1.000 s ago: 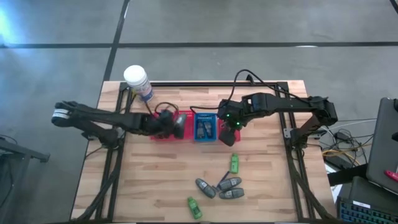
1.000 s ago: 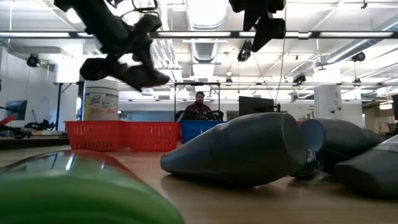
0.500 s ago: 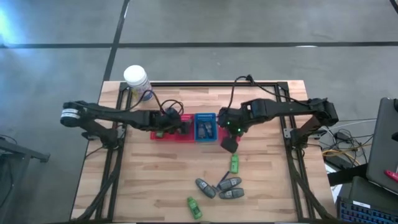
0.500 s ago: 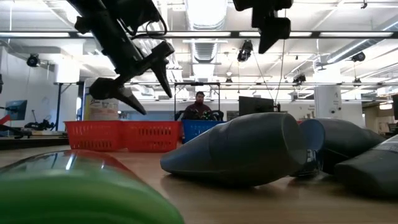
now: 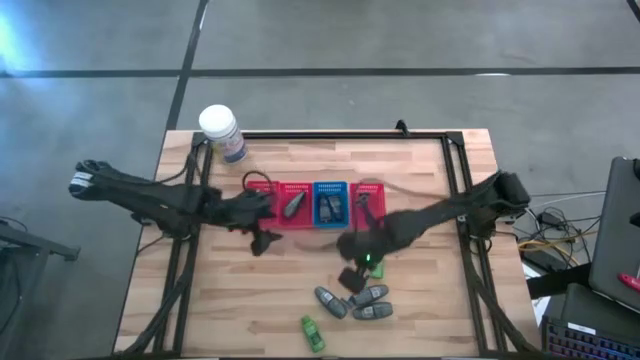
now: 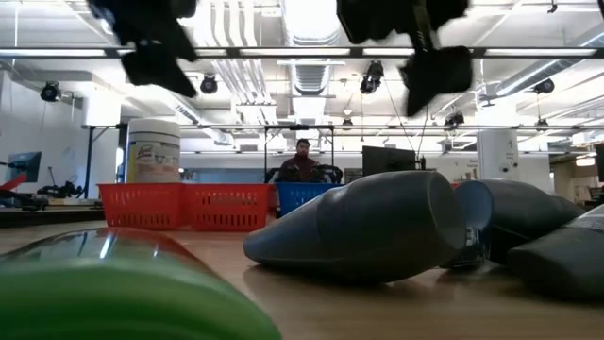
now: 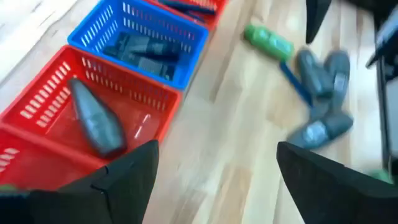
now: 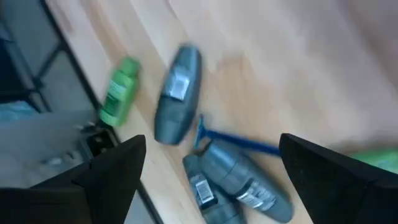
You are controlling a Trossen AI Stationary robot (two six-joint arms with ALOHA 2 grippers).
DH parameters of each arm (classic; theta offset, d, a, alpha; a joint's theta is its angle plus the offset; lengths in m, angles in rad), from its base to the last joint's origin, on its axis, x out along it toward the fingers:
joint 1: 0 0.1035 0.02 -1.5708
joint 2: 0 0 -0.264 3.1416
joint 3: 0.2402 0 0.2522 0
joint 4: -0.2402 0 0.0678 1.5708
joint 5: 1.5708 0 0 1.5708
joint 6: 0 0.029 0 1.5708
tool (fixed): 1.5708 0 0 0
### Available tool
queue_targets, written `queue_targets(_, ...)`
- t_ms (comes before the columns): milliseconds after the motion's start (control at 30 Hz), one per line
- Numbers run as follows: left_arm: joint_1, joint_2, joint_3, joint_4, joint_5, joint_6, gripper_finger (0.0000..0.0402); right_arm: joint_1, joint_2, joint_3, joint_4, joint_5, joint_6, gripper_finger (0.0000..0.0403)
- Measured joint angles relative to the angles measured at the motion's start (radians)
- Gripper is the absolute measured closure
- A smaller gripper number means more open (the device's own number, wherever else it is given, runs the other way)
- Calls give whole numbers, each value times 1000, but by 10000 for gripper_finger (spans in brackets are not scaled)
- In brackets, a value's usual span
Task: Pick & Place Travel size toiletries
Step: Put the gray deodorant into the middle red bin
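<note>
Three grey rounded tubes (image 5: 352,303) and a blue-handled razor (image 8: 238,141) lie clustered on the table near its near edge. One green bottle (image 5: 313,333) lies nearer still, and another (image 7: 268,42) lies beside the cluster. One grey tube (image 5: 293,205) lies in a red basket (image 5: 277,190). Dark items fill the blue basket (image 5: 330,203). My left gripper (image 5: 262,240) hangs open and empty just near of the red basket. My right gripper (image 5: 352,276) hovers open and empty above the cluster.
A white-lidded jar (image 5: 220,130) stands at the far left corner. A second red basket (image 5: 368,196) sits right of the blue one. Bare wood lies left of the cluster and along the right side. A person (image 6: 302,161) sits in the room behind.
My left gripper, shut on a grey tube above the red basket, opened and let it go; the tube now lies in that basket. The gripper then drew back toward the near edge. My right gripper travelled from the red basket right of the blue one toward the near edge, ending over the tube cluster.
</note>
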Motion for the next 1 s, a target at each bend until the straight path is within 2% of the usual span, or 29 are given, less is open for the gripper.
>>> queue_targets(167, -61, -89, -13, -85, -3, 15, 72, 86, 96, 12, -54, 1, -11, 41)
queue_targets(333, -87, -155, -52, -90, -3, 42, 72, 159, 98, 12, -89, 51, -80, 57)
queue_targets(533, -87, -203, -91, -87, -2, 37, 72, 231, 100, 11, -94, 54, -226, 67)
queue_targets(767, -87, -216, -139, -69, -2, 35, 72, 288, 123, -1, -89, 57, -249, 41)
queue_targets(1000, -86, -212, -161, -22, -1, 6, 72, 329, 218, 4, -95, 43, -300, 30)
